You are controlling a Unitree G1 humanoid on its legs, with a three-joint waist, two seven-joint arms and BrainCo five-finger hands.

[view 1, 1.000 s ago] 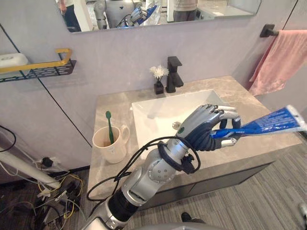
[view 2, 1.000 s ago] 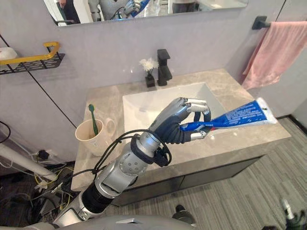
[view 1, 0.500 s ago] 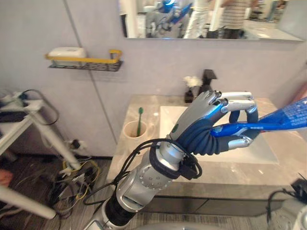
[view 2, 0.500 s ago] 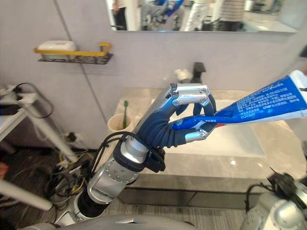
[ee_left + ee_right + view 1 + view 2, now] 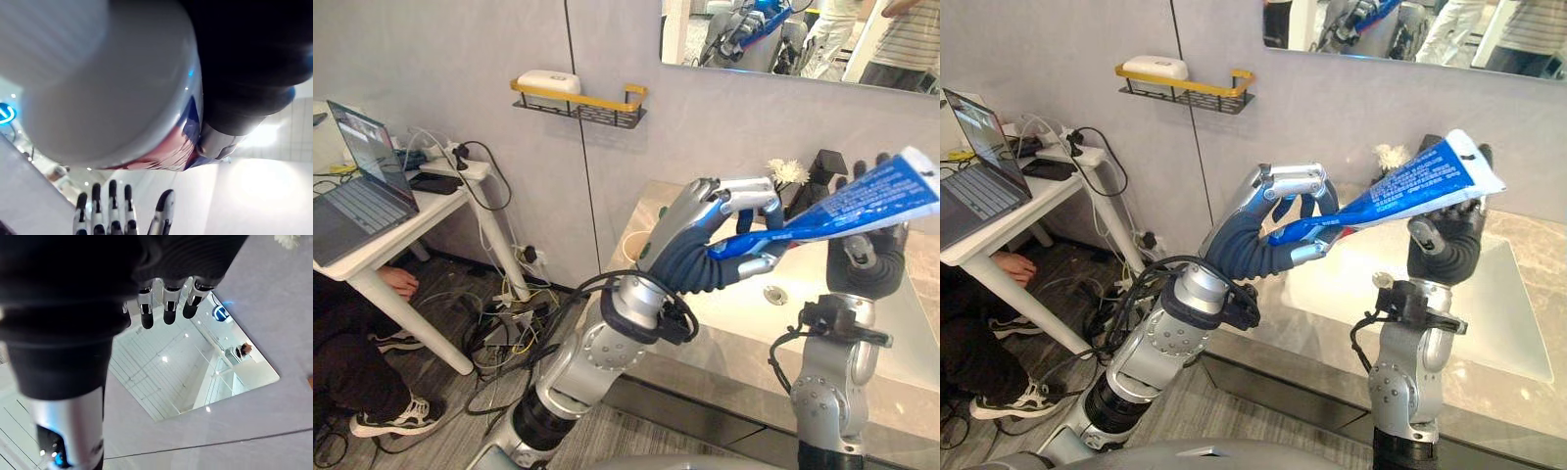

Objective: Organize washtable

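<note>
Two hands rise mid-frame: our left hand (image 5: 690,259) has its fingers clamped on the blue toothpaste tube (image 5: 852,201); our right hand (image 5: 864,269), behind it, shows fingers straight.

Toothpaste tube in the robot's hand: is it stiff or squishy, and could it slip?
Probably fairly stiff: the toothpaste tube juts out straight past the left hand without drooping. Likely light, since the fingers hold one end only. Its glossy skin may be slippery.
</note>
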